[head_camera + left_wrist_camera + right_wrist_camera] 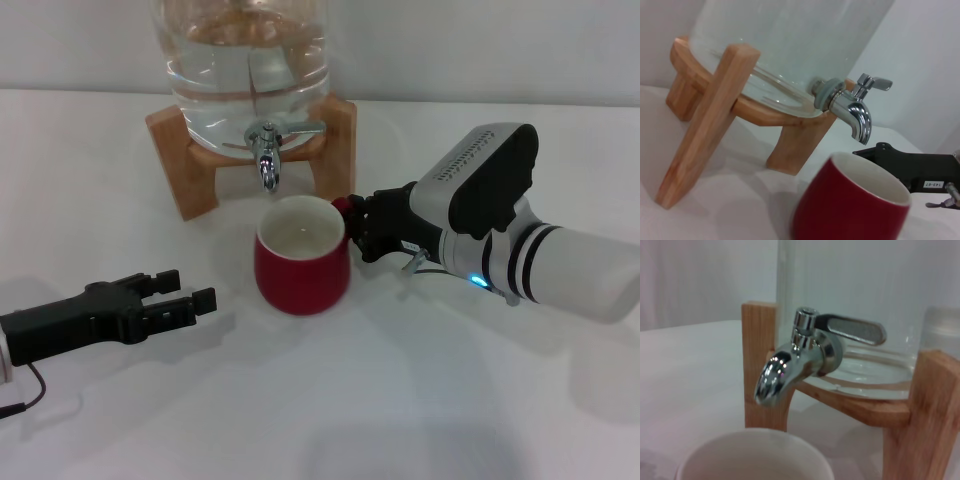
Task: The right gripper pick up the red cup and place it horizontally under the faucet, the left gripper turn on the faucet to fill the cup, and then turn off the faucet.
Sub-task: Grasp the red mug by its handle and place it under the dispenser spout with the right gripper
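Observation:
The red cup [300,272] stands upright on the white table, its off-white inside open right below the spout of the chrome faucet [266,150]. My right gripper [360,226] reaches in from the right and is shut on the cup's small handle. One of its black fingers [890,156] shows behind the cup [850,210] in the left wrist view. The faucet [790,365] hangs just above the cup rim [755,462], and no water runs from it. My left gripper [196,288] is held open just above the table, left of the cup and apart from it.
The clear water jar [240,60] rests on a wooden stand [185,165] at the back of the table. The faucet's flat lever [302,128] points to the right. White tabletop stretches in front of the cup and both arms.

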Tool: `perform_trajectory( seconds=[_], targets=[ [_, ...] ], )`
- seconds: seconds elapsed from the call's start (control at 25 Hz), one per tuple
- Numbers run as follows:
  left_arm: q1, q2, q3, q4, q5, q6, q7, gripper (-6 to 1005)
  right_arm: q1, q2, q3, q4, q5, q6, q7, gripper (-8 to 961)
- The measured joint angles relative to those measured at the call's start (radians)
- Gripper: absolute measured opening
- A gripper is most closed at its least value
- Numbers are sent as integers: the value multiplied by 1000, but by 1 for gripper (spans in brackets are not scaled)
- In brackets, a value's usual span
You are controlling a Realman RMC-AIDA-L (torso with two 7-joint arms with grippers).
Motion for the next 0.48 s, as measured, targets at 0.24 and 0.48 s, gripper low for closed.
perform_trajectory(
  seconds=[0.24, 0.48],
  targets=[
    [1, 0, 0, 0, 0, 0, 0, 887, -1, 0, 1, -6, 1, 4, 1, 115],
    [2, 0, 0, 0, 0, 5, 1, 887, 8, 0, 0, -4, 1, 4, 4, 106]
  ],
)
